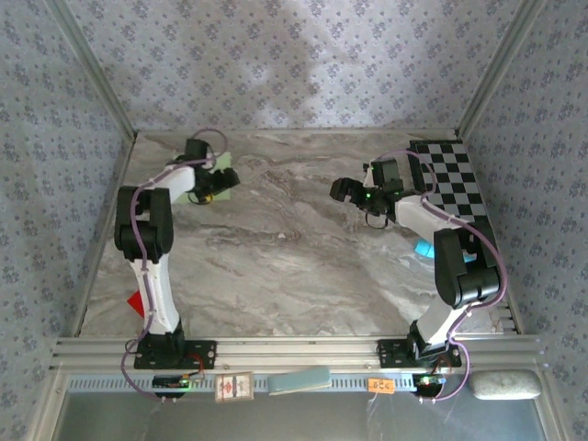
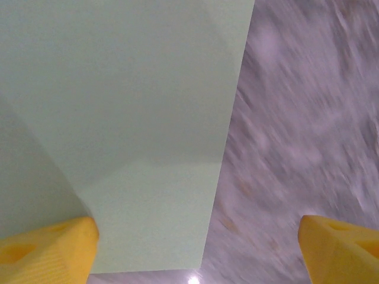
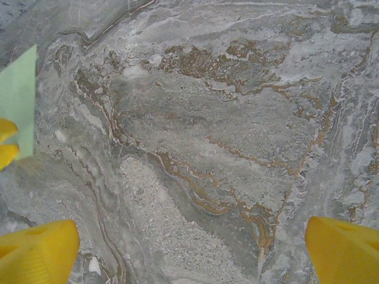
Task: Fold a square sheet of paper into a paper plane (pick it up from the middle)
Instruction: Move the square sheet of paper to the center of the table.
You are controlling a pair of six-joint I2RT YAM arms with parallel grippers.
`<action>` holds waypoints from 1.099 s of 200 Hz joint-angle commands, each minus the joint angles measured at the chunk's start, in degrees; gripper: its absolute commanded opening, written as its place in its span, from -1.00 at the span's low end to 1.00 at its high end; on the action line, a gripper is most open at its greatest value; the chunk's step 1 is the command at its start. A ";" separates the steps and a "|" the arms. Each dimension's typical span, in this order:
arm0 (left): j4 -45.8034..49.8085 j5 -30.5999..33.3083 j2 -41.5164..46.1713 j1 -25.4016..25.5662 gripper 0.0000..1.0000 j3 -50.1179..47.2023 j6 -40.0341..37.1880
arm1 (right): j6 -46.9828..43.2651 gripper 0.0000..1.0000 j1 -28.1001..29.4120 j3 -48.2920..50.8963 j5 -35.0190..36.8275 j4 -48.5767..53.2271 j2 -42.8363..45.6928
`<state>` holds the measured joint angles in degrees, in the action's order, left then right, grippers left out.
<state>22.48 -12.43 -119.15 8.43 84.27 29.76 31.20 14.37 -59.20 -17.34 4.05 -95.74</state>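
Top cam first: the left gripper (image 1: 211, 188) was reached out to the far-left corner of the table (image 1: 276, 266), right over the unfolded sheet of paper, which lay flat there. The right gripper (image 1: 343, 191) hung over bare marble mid-right, well apart from the paper, prob just parked out of the way imo. The surface was grey-brown marble-look, w/ a checkerboard (image 1: 452, 179) in the far-right corner. There were patterned wallpaper walls (image 1: 294, 55) on three sides and a metal frame (image 1: 303, 349) along the near edge.

Left wrist cam: pale green paper w/ a couple of diagonal shadows took up the left side, marble on the right. Jaws were spread wide, one yellow fingertip (image 2: 47, 248) over the paper's near edge and the other over bare table, so nothing was pinched. My guess is it was sliding the sheet across the table, not lifting it. Couldn't tell how hard the tip actually pressed on the sheet tbh.

Right wrist cam: jaws wide too, just marble btwn them. A sliver of green paper sat at the left edge, so that arm faced the sheet but wasn't near it.
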 commanded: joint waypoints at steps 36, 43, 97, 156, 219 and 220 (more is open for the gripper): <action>5.27 -1.08 7.44 16.77 0.76 -14.18 13.97 | 2.02 1.00 0.63 -0.26 1.78 -0.56 -1.25; 5.56 -0.46 8.65 18.94 0.76 -15.29 15.46 | 1.94 1.00 0.58 -0.01 2.10 -0.66 -1.13; 2.51 -1.19 16.39 29.76 0.77 -19.72 26.83 | 2.71 0.95 0.41 0.95 2.56 -0.84 -1.16; 10.12 2.83 19.86 22.98 0.84 -13.28 15.89 | 4.13 0.85 3.82 -0.38 -0.75 0.35 -2.76; 16.10 7.57 9.46 22.06 0.84 -3.87 3.58 | 5.74 0.80 5.99 -1.86 -1.99 0.15 -5.03; 16.10 7.62 9.33 22.07 0.84 -3.73 3.52 | 5.68 0.80 5.96 -1.87 -1.99 0.16 -5.05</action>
<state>33.89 -7.22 -105.47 30.13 77.49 39.05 35.66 20.16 -58.83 -18.35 3.68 -99.79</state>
